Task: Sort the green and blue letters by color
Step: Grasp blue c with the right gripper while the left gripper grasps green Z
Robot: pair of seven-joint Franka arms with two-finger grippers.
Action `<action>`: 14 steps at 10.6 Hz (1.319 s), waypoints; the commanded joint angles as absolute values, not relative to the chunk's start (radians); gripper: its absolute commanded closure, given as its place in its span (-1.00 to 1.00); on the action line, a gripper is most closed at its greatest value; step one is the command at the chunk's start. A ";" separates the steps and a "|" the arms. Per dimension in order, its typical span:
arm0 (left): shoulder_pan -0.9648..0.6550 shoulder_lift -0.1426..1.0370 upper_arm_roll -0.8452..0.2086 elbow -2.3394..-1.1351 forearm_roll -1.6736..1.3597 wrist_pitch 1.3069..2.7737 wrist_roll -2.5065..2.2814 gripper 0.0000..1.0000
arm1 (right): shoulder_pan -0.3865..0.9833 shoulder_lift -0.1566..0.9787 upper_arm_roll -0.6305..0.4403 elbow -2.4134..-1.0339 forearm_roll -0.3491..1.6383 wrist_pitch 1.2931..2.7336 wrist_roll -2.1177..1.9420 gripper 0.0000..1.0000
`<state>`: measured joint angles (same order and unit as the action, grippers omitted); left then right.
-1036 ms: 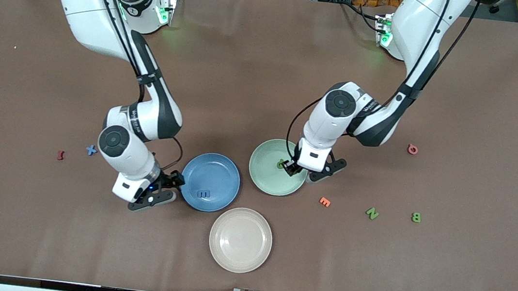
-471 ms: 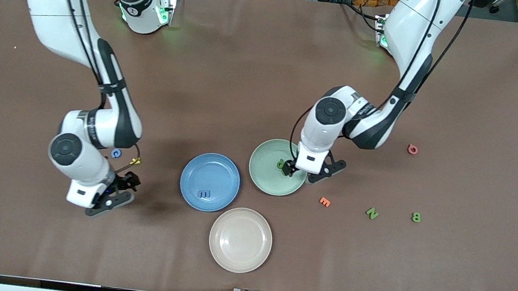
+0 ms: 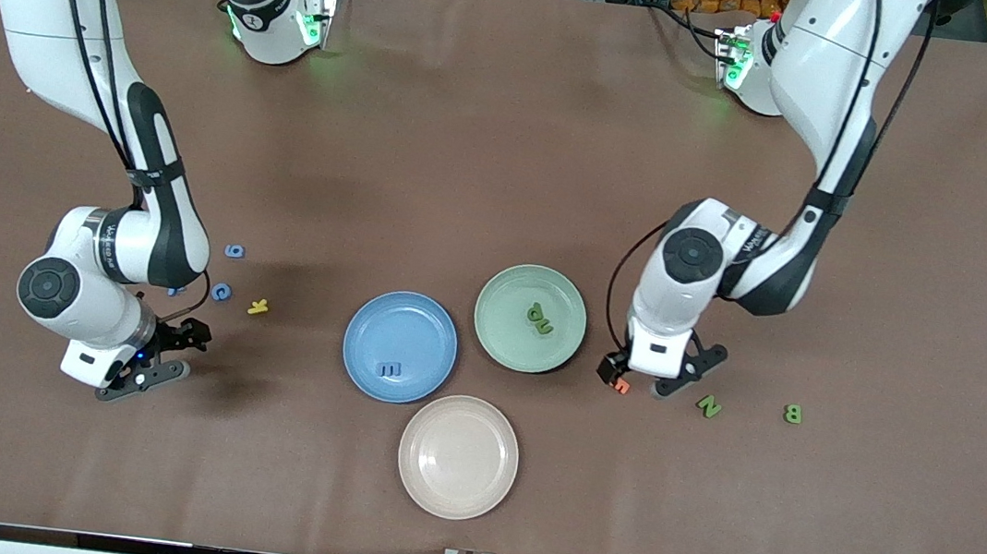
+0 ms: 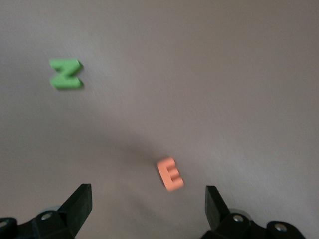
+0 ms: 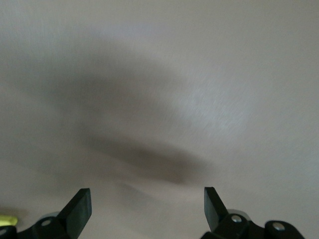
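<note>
A blue E lies on the blue plate; N and B lie on the table. The left gripper, jaws open, hangs over the orange E. The right gripper (also open) hovers over bare cloth. Two green letters sit in the green plate; C and 6 lie farther back.

Plates: three – blue, green, cream.

Blue characters visible: four – E on blue plate; 6 and C on table; one more half hidden by right arm.

Green characters: four – two together on green plate; N and B on table.

Orange E: one.

Yellow letter: one.

Arms: two. Grippers: two – left, right.
</note>
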<state>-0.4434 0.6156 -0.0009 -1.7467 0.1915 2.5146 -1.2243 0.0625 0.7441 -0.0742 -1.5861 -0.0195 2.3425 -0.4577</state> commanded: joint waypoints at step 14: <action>-0.247 0.736 -0.003 -1.589 0.021 2.304 -0.821 -1.00 | 0.135 0.445 -0.049 -2.120 -0.028 2.594 -0.229 -1.00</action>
